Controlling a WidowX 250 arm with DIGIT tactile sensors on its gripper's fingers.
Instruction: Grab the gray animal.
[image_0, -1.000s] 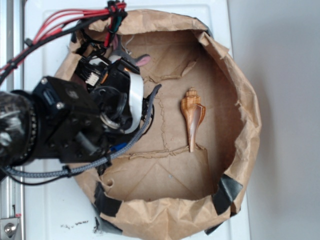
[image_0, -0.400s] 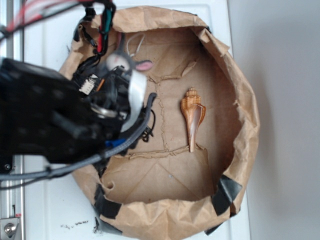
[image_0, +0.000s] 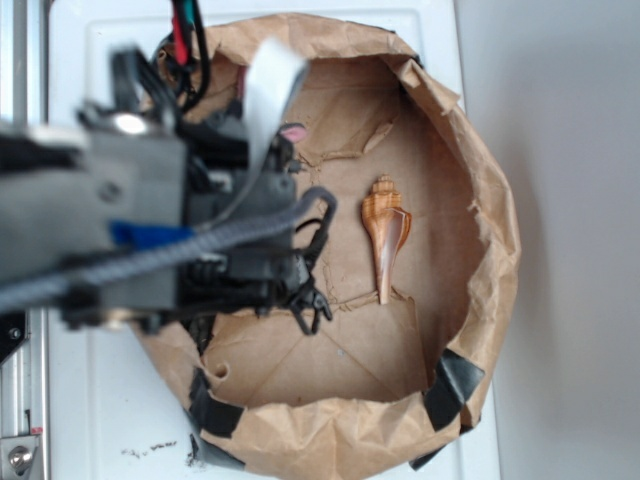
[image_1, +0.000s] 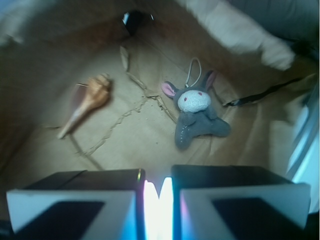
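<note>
The bunny (image_1: 196, 116) lies flat on the brown paper floor of the bag (image_0: 480, 200), face up, ears toward the far wall, and the shell (image_1: 86, 103) lies well apart from it. In the exterior view the arm covers most of the toy. The gripper (image_1: 158, 192) is above the floor, and its two pads nearly touch, with only a thin bright slit between them; it holds nothing. The bunny looks soft, light and easy to squeeze, not fragile. I think the round body below the white muzzle is the best place to pinch, because the thin ears and limbs can slip out.
</note>
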